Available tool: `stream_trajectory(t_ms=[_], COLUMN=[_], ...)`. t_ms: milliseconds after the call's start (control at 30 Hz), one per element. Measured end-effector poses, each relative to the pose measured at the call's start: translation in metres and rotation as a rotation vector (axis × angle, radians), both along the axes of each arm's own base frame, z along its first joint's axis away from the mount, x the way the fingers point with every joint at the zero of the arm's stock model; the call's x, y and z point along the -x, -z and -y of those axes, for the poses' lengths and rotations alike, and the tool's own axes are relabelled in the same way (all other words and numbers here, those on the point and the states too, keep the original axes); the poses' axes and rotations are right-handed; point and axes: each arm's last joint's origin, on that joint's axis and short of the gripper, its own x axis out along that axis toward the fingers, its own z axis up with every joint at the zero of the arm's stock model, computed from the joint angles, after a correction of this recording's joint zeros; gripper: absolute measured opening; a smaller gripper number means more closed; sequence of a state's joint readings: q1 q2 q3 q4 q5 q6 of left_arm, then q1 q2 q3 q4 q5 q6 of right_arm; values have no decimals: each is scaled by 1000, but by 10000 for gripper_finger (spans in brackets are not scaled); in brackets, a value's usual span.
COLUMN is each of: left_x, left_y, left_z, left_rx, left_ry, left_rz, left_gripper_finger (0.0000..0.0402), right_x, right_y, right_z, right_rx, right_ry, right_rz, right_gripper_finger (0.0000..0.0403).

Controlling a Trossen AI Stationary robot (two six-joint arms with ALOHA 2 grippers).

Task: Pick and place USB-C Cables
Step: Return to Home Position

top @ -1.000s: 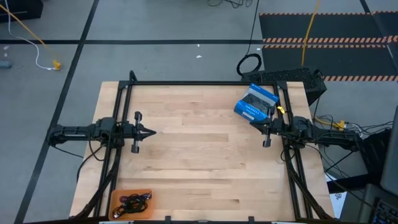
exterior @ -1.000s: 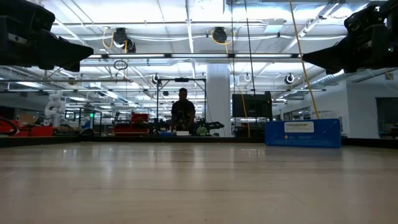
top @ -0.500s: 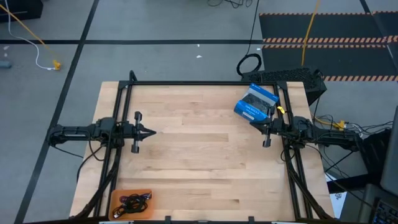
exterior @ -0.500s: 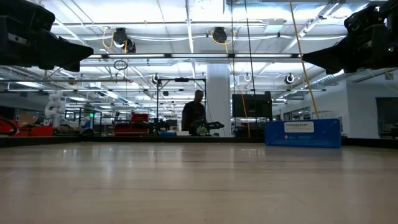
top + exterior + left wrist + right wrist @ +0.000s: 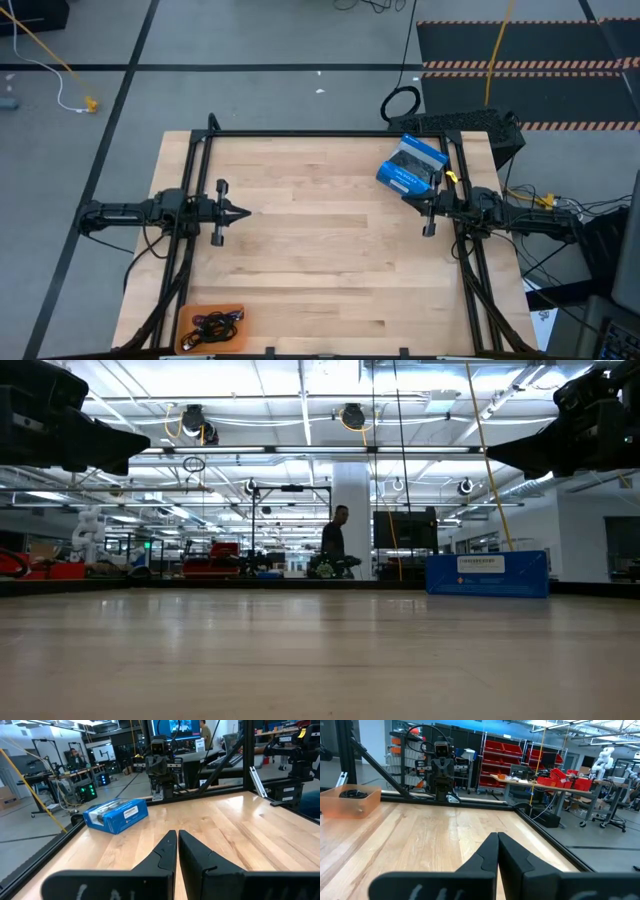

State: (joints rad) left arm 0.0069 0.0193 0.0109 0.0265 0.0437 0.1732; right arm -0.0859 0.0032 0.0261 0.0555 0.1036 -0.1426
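Starting at the left edge of the table (image 5: 320, 265), the left gripper (image 5: 244, 211) hangs about midway along that edge, reaching in over the dark frame rail (image 5: 192, 175) and pointing at the table's middle. Its fingers are pressed together to a point with nothing between them; the left wrist view shows only a hairline seam.

At the table's near-left corner sits the orange bin (image 5: 240, 311), its outer walls close to both table edges. The USB-C Cables (image 5: 212, 324) lie inside it as one dark tangle, and single cables cannot be told apart there.

Across the table's middle runs a broad stretch of bare wood, from the near edge to the far rail and from one gripper to the other. In the low view both grippers ride high above the tabletop.

Toward the table's far-right corner a blue box (image 5: 412, 165) lies flat and askew, one corner near the right-hand rail and another close to the far edge.

At the table's right edge, about midway along, the right gripper (image 5: 497, 836) points inward at the left one, its tip just beside the box's near side in the high view. Its fingers also meet tip to tip and grip nothing.

Beyond the table's far edge a person (image 5: 340, 542) stands deep in the room.
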Motion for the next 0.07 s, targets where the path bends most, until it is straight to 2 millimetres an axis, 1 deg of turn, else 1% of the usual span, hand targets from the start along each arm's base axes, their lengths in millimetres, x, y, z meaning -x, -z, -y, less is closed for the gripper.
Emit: stream_trajectory(t_ms=[67], left_x=[0], left_y=[0], left_z=[0], left_rx=[-2], left_ry=[0], left_rz=[0], left_gripper_finger=[21], right_x=[0], right_y=[0], right_z=[0], right_rx=[0], right_ry=[0], right_rz=[0], right_gripper_finger=[0])
